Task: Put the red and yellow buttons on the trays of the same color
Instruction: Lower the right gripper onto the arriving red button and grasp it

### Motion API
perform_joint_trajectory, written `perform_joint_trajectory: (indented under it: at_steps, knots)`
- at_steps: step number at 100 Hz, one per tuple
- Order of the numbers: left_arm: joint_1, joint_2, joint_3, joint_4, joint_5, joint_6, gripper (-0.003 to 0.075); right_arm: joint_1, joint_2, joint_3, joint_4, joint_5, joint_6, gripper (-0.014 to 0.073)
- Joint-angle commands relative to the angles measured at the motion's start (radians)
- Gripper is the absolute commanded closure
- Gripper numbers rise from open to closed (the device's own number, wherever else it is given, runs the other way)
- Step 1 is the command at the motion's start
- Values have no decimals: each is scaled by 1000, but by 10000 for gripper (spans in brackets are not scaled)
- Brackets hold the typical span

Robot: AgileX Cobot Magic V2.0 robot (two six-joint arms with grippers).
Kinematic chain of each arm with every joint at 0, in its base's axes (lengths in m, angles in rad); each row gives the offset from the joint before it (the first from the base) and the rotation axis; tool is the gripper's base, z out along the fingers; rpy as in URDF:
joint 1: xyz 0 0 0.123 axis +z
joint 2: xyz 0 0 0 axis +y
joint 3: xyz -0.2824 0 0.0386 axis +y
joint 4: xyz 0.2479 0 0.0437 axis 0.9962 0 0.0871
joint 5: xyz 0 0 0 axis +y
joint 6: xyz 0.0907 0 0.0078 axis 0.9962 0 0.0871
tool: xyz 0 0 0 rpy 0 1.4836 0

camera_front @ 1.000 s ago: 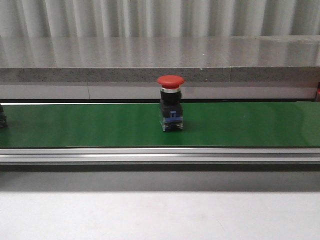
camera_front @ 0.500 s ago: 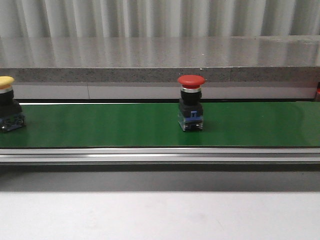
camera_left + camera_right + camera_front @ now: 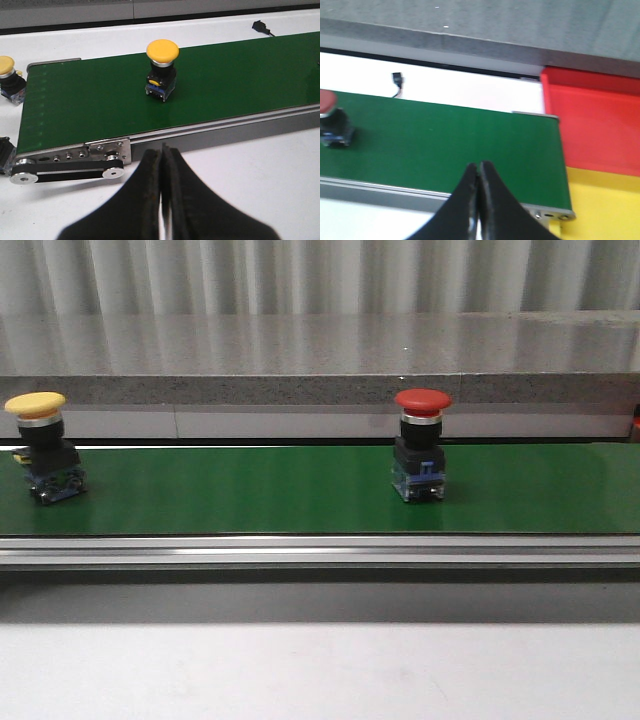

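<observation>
Front view shows 2 buttons upright on the green belt (image 3: pixel 250 490): the red button (image 3: pixel 421 458) right of centre, the yellow button (image 3: pixel 42 460) at the far left. Neither is picked yet; this looks like the waiting step. The red tray (image 3: pixel 600 125) and yellow tray (image 3: pixel 605 200) sit just past the belt's right end. Next, the right gripper (image 3: pixel 479 195) must open and close on the red button. Both it and the left gripper (image 3: pixel 162 195) have fingers pressed together, holding nothing, hovering near the belt's near rail.
</observation>
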Motion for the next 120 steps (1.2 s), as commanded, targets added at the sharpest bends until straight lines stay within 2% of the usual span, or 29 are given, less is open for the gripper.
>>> perform_joint_trajectory:
  at_steps: [1,10,17,34,44,74,120]
  knots:
    - [-8,7,-24,-23,-69,-4,740,32,87,-93,17,-15,-15,649]
    - [-8,7,-24,-23,-69,-4,740,60,180,-159,46,36,-15,571]
    - [-8,7,-24,-23,-69,-4,740,72,247,-205,80,68,-15,457]
    - [-8,7,-24,-23,-69,-4,740,103,392,-309,136,159,-15,113]
    - [-8,7,-24,-23,-69,-4,740,122,479,-363,138,216,-15,4]
    - [-8,7,-24,-23,-69,-4,740,132,721,-535,196,415,-15,-1]
    - [-8,7,-24,-23,-69,-4,740,162,1016,-689,221,466,-42,-1]
